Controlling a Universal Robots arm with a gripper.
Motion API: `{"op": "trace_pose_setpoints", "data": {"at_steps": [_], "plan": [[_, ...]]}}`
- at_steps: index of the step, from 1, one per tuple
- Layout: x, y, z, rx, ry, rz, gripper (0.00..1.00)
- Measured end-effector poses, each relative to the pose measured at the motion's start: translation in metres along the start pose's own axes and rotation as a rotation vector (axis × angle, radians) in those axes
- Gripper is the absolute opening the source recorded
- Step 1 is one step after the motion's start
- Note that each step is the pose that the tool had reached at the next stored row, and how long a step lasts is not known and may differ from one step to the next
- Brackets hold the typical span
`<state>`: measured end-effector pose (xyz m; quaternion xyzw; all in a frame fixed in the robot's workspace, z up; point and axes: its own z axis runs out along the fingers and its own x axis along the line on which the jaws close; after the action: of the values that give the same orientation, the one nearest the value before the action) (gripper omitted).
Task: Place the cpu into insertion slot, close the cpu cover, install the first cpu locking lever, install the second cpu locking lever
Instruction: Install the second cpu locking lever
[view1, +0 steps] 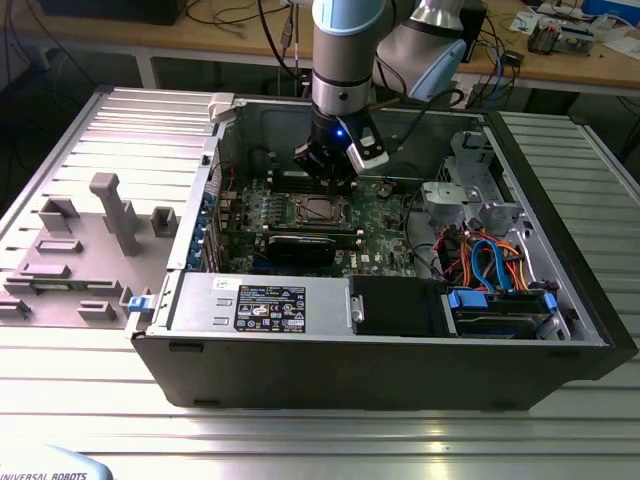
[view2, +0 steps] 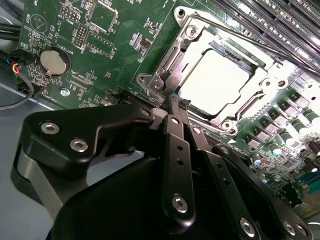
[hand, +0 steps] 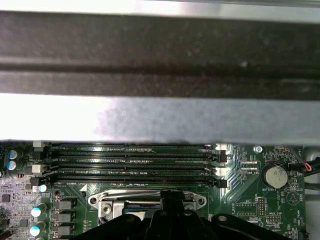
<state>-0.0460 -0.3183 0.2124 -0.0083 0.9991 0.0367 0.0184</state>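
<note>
The exterior view looks down at a slant from in front of the open computer case (view1: 400, 330), well back, taking in the whole chassis with the arm coming in from 12 o'clock. The second wrist view sits close behind the gripper (view2: 179, 104), facing steeply down along its fingers at the cpu cover (view2: 220, 80) toward 1 o'clock. The first wrist view looks low across the motherboard (hand: 250, 200) toward the case wall (hand: 160, 120). Both wrist views share the socket and the coin cell battery (hand: 275, 175).
</note>
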Motion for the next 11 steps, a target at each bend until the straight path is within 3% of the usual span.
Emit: {"op": "trace_pose_setpoints", "data": {"at_steps": [6,11], "plan": [[-0.0004,0.0007,-0.0091,-0.0001,-0.0001,0.0,0.11],[-0.0004,0.0005,-0.01,0.0,0.0,0.0,0.11]]}}
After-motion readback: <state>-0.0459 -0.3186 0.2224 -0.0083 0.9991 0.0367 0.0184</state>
